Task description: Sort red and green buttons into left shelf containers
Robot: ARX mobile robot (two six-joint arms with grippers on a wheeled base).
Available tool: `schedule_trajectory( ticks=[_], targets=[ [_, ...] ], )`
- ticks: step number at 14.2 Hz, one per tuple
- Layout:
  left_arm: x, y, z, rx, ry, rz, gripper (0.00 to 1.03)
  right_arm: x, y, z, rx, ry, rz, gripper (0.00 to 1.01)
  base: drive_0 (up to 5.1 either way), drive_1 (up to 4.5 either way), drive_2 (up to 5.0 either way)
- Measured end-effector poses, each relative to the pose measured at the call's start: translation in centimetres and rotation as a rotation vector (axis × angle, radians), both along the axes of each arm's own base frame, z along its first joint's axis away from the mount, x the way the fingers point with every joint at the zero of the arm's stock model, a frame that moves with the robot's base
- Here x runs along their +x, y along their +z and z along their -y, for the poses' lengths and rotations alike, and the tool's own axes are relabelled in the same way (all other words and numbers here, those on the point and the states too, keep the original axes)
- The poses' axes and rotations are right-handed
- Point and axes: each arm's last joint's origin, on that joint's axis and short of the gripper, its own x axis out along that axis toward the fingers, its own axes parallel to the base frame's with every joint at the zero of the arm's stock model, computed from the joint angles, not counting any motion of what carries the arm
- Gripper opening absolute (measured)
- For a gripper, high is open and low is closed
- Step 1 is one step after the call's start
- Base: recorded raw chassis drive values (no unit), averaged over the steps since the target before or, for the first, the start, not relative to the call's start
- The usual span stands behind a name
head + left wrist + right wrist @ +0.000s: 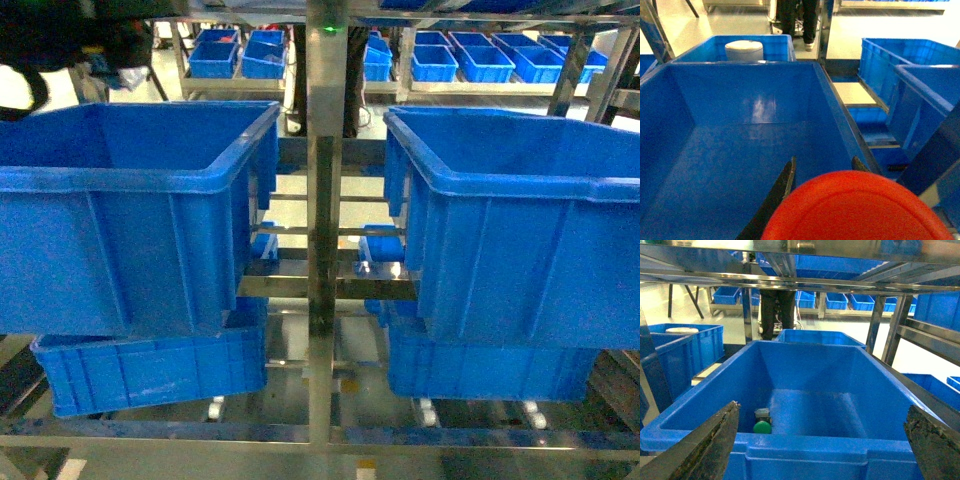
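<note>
Red button [860,210] in left end effector [822,172] over crate [670,125]; no readable labels.

Left gripper [822,172] clamped, right gripper [822,445] agape

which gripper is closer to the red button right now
Left. The left gripper is shut on the red button, over a blue crate. The right gripper hangs open before another crate, with no red button in its view.

You see a steel shelf post [322,250] running down the middle of the frame, more small blue bins [480,60] on a far rack along the top, and a person's dark legs [797,22] at upper centre.
</note>
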Motion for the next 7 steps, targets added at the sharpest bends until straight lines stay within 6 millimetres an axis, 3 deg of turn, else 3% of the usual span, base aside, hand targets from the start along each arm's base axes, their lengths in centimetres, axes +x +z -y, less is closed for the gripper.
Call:
schedule_trajectory(
  ticks=[3,5,7],
  targets=[
    [5.8,-2.4,-0.1,0.101,0.05,-0.05,0.26,0.0,0.0,0.0,0.0,0.0,0.0,0.98,0.0,0.0,0.0],
    [7.9,-2.9,-2.4,0.164,0.105,-0.039,0.26,0.0,0.0,0.0,0.0,0.0,0.0,0.98,0.0,0.0,0.0],
    [9.3,-4.9,-5.3,0.198,0.158,-0.106,0.26,0.0,0.0,0.0,0.0,0.0,0.0,0.98,0.0,0.0,0.0]
  ],
)
